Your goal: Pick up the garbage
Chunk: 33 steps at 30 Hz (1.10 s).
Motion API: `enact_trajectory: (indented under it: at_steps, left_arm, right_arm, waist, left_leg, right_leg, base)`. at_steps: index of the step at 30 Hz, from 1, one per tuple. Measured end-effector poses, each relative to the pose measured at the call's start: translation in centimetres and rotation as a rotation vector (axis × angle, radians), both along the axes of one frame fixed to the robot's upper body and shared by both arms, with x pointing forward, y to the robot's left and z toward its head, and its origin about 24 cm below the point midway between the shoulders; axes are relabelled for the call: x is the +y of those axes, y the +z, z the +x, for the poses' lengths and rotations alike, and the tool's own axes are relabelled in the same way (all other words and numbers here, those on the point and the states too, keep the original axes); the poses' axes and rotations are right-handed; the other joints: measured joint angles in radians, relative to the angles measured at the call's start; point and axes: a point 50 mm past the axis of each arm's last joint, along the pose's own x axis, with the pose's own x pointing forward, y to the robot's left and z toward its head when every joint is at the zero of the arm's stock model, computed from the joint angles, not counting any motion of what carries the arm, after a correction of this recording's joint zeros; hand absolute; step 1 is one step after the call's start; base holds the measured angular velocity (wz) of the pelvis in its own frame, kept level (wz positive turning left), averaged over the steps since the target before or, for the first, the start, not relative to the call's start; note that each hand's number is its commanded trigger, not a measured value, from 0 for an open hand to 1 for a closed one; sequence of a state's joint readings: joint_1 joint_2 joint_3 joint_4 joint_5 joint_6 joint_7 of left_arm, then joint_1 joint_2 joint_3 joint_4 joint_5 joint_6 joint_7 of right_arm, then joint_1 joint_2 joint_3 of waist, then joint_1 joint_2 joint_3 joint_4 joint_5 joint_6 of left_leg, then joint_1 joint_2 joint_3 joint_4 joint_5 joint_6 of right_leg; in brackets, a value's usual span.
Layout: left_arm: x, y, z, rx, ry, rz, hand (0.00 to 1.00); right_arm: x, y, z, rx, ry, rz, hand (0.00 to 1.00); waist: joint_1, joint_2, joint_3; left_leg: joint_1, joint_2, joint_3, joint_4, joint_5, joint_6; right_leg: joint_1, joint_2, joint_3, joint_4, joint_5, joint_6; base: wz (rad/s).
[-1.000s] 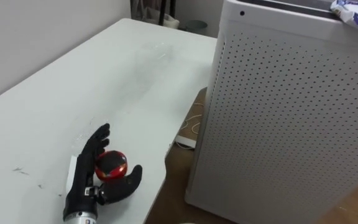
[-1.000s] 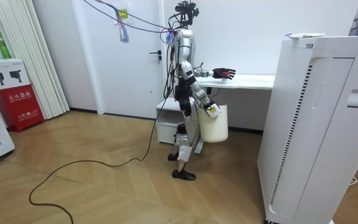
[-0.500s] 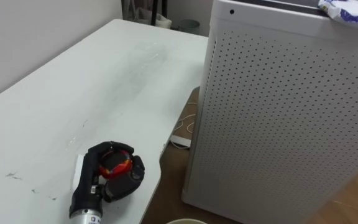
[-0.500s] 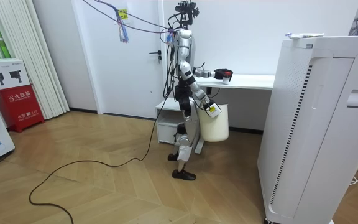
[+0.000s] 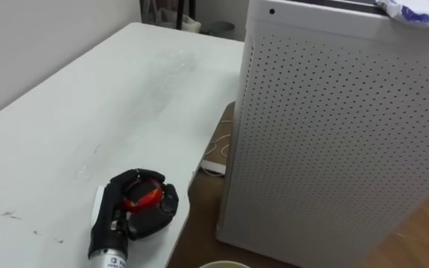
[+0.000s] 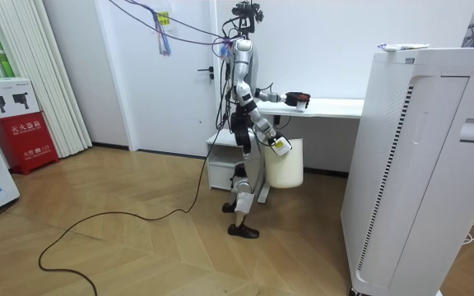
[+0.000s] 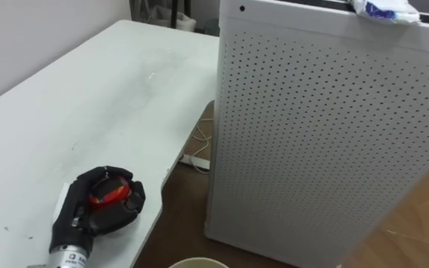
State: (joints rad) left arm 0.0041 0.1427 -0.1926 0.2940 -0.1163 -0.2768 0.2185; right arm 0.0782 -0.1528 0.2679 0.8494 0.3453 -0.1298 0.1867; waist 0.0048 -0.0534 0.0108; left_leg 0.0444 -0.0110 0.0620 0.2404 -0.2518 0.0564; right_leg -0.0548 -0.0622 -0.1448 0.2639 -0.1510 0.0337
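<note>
L hand point(image 5: 136, 208), matte black, at approx 7 o'clock in the eye view, fingers curled tight round 1 red garbage piece point(image 5: 141, 195). Piece is round and glossy and sits on the bench point(image 5: 88, 112), a smooth white top w/ faint scuffs. At 3 o'clock of it: 1 white cabinet point(image 5: 334, 134), boxy, perforated face. 1 crumpled blue-white wrapper point(image 5: 415, 11) lies on its top, at 1 o'clock. Room view: R hand point(image 6: 279, 145) hangs low and holds 1 cream bin point(image 6: 286, 168); it's closed on it.
</note>
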Motion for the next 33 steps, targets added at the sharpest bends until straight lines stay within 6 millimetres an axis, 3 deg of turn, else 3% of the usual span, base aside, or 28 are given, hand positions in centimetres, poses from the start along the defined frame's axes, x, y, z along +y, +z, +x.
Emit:
enact_trajectory:
  at_steps: [2, 8, 12, 16, 21, 28, 29, 30, 31, 33]
  left_arm:
    - [-0.4, 0.2, 0.1, -0.003, -0.037, -0.01, 1.0]
    - [-3.0, 2.6, 0.3, -0.094, -0.199, -0.091, 1.0]
    - [-4.0, 3.0, 0.3, -0.102, -0.263, -0.125, 1.0]
    - [-5.0, 3.1, 0.2, -0.103, -0.33, -0.135, 1.0]
    - [-5.7, 3.0, 0.0, -0.1, -0.389, -0.139, 1.0]
    - [-5.6, 2.7, -0.4, -0.082, -0.408, -0.128, 1.0]
    - [-5.6, 2.7, -0.4, -0.08, -0.408, -0.127, 0.91]
    - [-5.6, 2.7, -0.4, -0.08, -0.409, -0.127, 0.33]
    - [-5.6, 2.7, -0.4, -0.081, -0.409, -0.126, 0.0]
    - [-5.6, 2.7, -0.4, -0.08, -0.412, -0.126, 0.0]
  right_arm:
    - [0.1, 0.3, 0.8, -0.019, 0.009, 0.0, 1.0]
    - [0.3, 1.2, 3.1, -0.08, 0.02, -0.001, 1.0]
    - [0.4, 2.8, 4.9, -0.173, 0.018, 0.005, 1.0]
    - [0.9, 4.8, 6.6, -0.284, 0.042, 0.022, 1.0]
    - [1.4, 5.4, 7.1, -0.33, 0.05, 0.04, 1.0]
    - [1.0, 5.4, 7.1, -0.327, 0.049, 0.026, 1.0]
    - [1.0, 5.4, 7.1, -0.326, 0.05, 0.023, 1.0]
    - [0.9, 5.4, 7.1, -0.326, 0.052, 0.02, 1.0]
    - [0.9, 5.5, 7.2, -0.328, 0.053, 0.019, 1.0]
    - [1.0, 5.6, 7.5, -0.334, 0.053, 0.018, 1.0]
  waist:
    - [0.005, -0.005, 0.0015]
    - [-0.003, -0.018, 0.0059]
    - [-0.001, -0.001, 0.0095]
    - [-0.009, 0.018, 0.0071]
    - [-0.024, 0.02, 0.0068]
    - [-0.015, 0.018, 0.0068]
    - [-0.01, 0.018, 0.007]
    - [-0.004, 0.017, 0.0067]
    - [-0.001, 0.017, 0.0068]
    - [0.0, 0.018, 0.007]
  left_leg:
    - [0.0, 0.003, 0.041, -0.001, 0.0, 0.0]
    - [-0.023, 0.007, 0.045, 0.001, -0.001, 0.002]
    - [-0.049, 0.017, 0.061, 0.004, -0.001, 0.0]
    - [-0.072, 0.022, 0.072, 0.017, 0.0, -0.001]
    - [-0.075, 0.023, 0.078, 0.017, 0.0, -0.001]
    - [-0.076, 0.025, 0.127, 0.018, 0.0, -0.001]
    - [-0.077, 0.025, 0.128, 0.017, 0.0, -0.001]
    - [-0.083, 0.024, 0.128, 0.018, 0.0, -0.001]
    - [-0.092, 0.025, 0.128, 0.017, 0.0, -0.001]
    - [-0.106, 0.027, 0.128, 0.017, 0.0, -0.001]
  right_leg:
    - [-0.021, -0.001, 0.006, 0.019, 0.001, -0.002]
    - [-0.054, 0.002, 0.001, 0.024, 0.019, -0.009]
    - [-0.077, 0.012, -0.004, 0.01, 0.036, -0.019]
    - [-0.1, 0.017, -0.002, 0.011, 0.038, -0.02]
    - [-0.106, 0.018, -0.003, 0.01, 0.038, -0.02]
    - [-0.141, 0.02, 0.01, 0.024, 0.043, -0.028]
    - [-0.147, 0.021, 0.012, 0.029, 0.044, -0.029]
    - [-0.161, 0.023, 0.021, 0.035, 0.046, -0.032]
    - [-0.174, 0.026, 0.03, 0.036, 0.05, -0.034]
    - [-0.191, 0.03, 0.034, 0.035, 0.057, -0.037]
  base:
    - [-0.44]
    - [-0.1]
    - [-0.1]
    - [-0.08]
    - [-0.04]
    - [-0.26]
    - [-0.37]
    - [-0.32]
    - [-0.28]
    - [-0.14]
